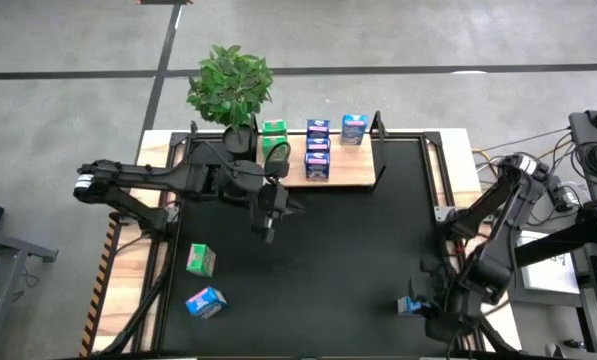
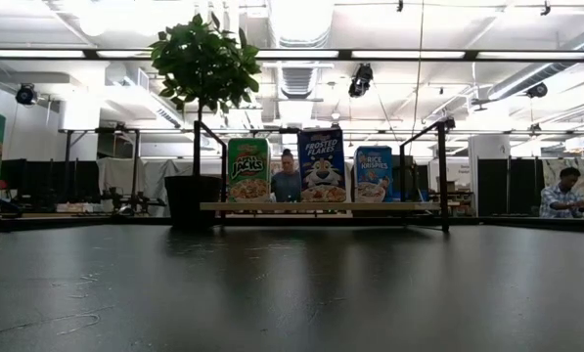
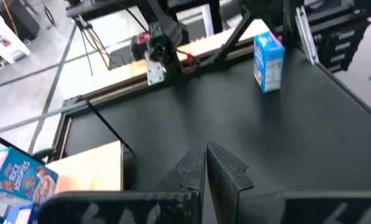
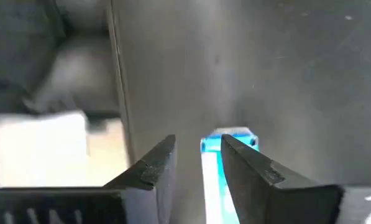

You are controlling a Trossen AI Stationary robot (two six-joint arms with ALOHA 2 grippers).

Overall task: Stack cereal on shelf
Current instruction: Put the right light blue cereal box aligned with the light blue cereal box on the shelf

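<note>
The shelf (image 1: 358, 172), a pale wood board at the far side of the black mat, carries two green cereal cartons (image 1: 274, 134) and several blue ones (image 1: 318, 150). In the low view they stand upright in a row on the shelf (image 2: 321, 206). A green carton (image 1: 200, 260) and a blue carton (image 1: 206, 301) lie on the mat at the near left. My left gripper (image 1: 269, 230) hovers shut over the mat's middle, holding nothing. My right gripper (image 4: 197, 142) is open at the near right, its fingers on either side of a blue carton (image 4: 211, 163) that stands on the mat (image 1: 410, 305). My right gripper comes slanting down over the blue carton's top end (image 4: 232, 137). Bare mat shows between one finger (image 4: 157, 165) and the carton. The other finger (image 4: 250, 165) hides the carton's far side, so I cannot tell whether it touches.
A potted plant (image 1: 230, 85) stands at the shelf's far left corner. Black frame rods (image 1: 430, 160) run along the mat's sides. Cables and equipment (image 1: 578, 190) crowd the right edge. Bare black mat (image 1: 348, 260) lies between the two grippers.
</note>
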